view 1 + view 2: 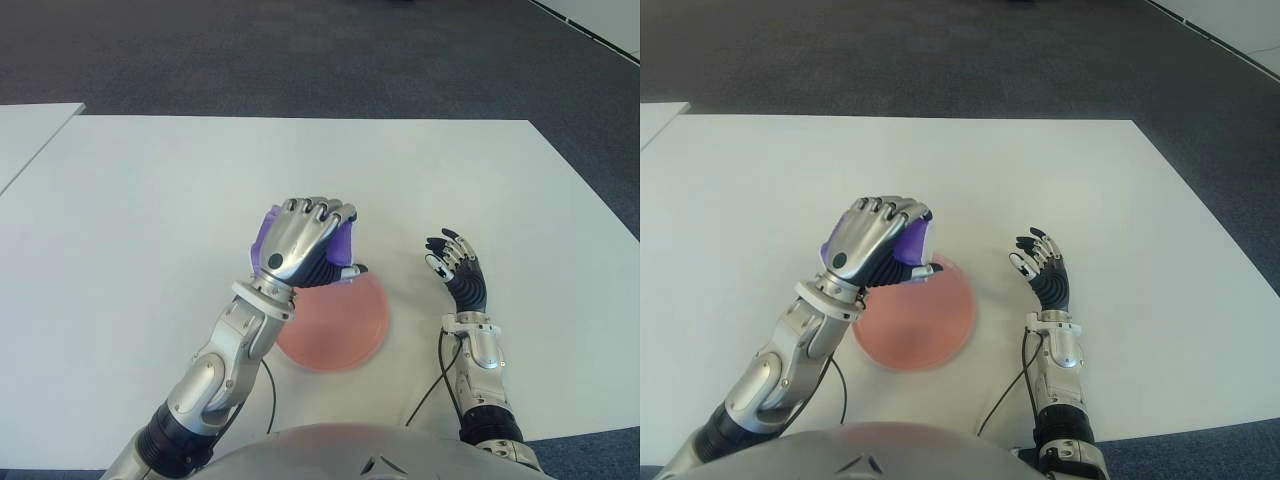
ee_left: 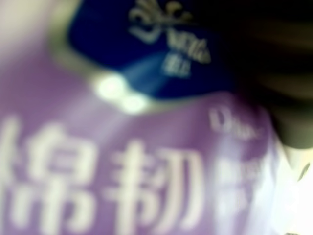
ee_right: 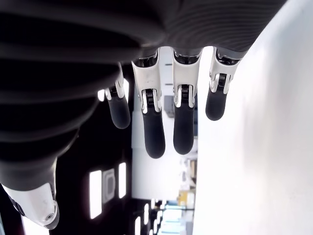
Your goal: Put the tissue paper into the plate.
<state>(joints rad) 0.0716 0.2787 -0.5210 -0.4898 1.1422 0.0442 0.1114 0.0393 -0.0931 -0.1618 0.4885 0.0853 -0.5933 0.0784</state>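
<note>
Purple tissue paper pack (image 1: pixel 345 243) clamped in curled left hand (image 1: pixel 300 240), held over far edge of pink plate (image 1: pixel 340 330) on white counter (image 1: pixel 150 200). Right hand (image 1: pixel 458 268) just right of plate, fingers (image 3: pixel 154 132) extended, holding nothing.

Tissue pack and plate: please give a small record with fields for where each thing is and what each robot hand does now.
tissue pack: purple, held in the left robot hand
left robot hand: closed on the pack, over the plate's far edge
plate: pink, round, on the white table
right robot hand: open, holds nothing, to the right of the plate
task state: pack not yet released into the plate
</note>
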